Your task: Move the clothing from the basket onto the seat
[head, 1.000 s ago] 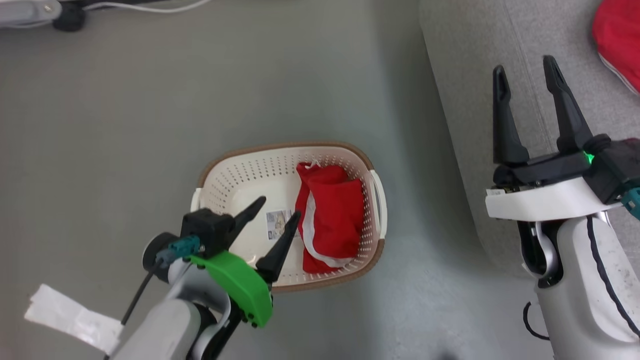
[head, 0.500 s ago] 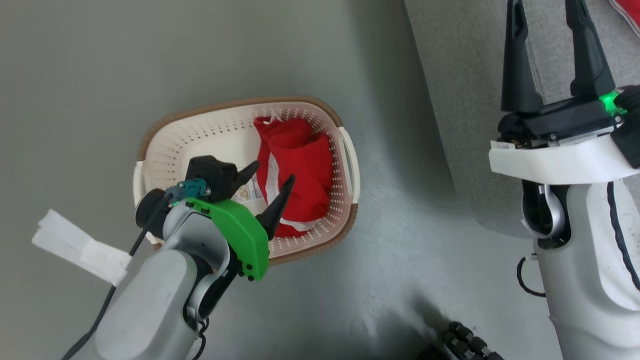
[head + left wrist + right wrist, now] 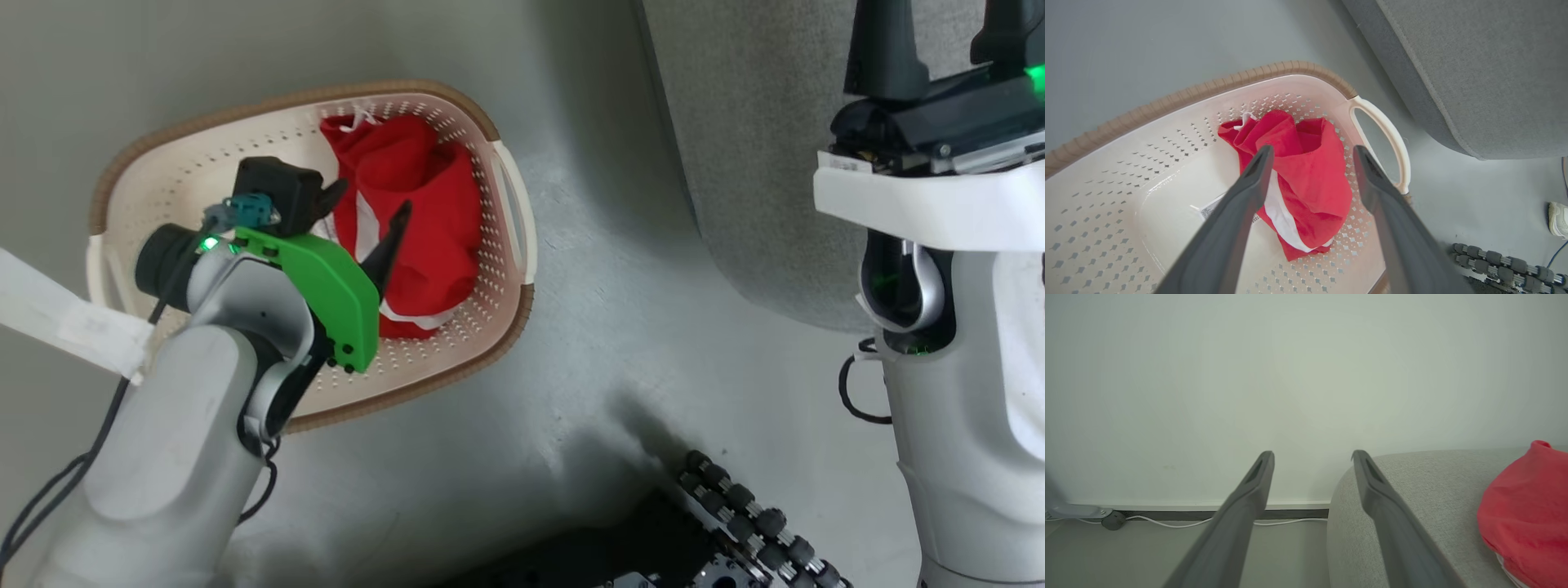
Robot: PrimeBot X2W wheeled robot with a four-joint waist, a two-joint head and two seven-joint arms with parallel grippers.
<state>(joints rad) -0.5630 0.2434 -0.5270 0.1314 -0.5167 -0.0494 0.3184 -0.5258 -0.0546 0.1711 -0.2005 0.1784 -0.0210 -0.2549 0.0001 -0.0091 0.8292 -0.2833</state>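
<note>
Clothing (image 3: 1310, 183) lies in basket (image 3: 1167, 98) under left gripper (image 3: 1312, 152), which like right gripper (image 3: 1312, 455) gapes empty

Head looks down, left wrist nearer, sharing the basket (image 3: 184, 167); right wrist faces the wall (image 3: 1306, 375)

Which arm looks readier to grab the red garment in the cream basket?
Left. Its open left gripper hangs just above the red white-striped garment in the cream perforated plastic basket; the open right gripper is over by the light grey fabric sofa, away from it.
</note>
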